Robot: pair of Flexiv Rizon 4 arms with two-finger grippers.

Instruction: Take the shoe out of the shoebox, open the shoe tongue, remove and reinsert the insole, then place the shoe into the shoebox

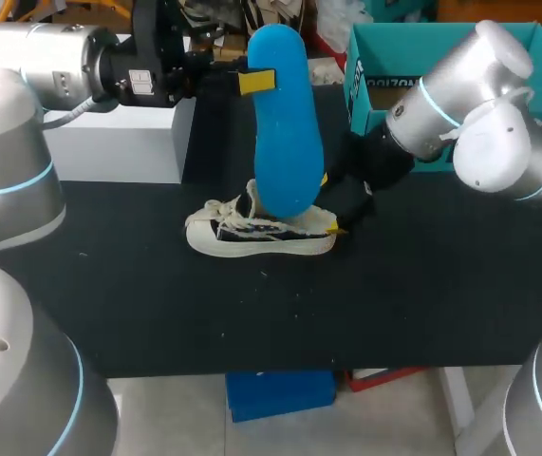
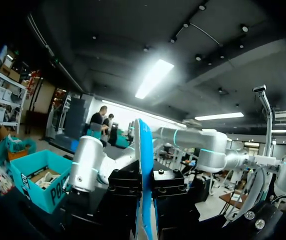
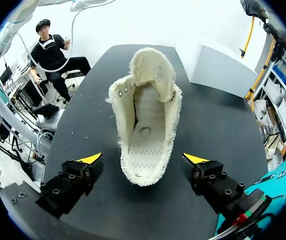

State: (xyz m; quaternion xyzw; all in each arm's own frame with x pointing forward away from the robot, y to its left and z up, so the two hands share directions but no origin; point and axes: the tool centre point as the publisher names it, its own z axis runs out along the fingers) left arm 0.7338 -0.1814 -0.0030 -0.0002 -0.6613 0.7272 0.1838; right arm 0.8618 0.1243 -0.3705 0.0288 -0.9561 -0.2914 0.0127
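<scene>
1. The left tool (image 2: 144, 186) is clamped on the blue insole (image 1: 285, 123). Its black fingers press the insole's two faces, and in the left wrist view the insole shows edge-on between them.
2. In the head view the left tool grips the insole near its upper end. The insole hangs upright in the air, with its lower end over the shoe (image 1: 259, 234).
3. The right tool (image 3: 143, 159) stands apart. Its yellow fingertips (image 3: 91, 159) sit on either side of the shoe's heel, and neither touches it.
4. The shoe is white with frayed edges and stands on its sole on the black bench (image 1: 422, 285). Its heel points toward the right tool and its toe points away.
5. The shoe's tongue (image 3: 153, 70) is pushed forward over the toe. The opening is spread wide and shows the pale inner floor.
6. The teal shoebox (image 1: 370, 57) stands at the far right of the bench, behind the right arm and apart from the shoe.
7. A white box (image 1: 119, 142) stands at the far left of the bench, below the left arm.
</scene>
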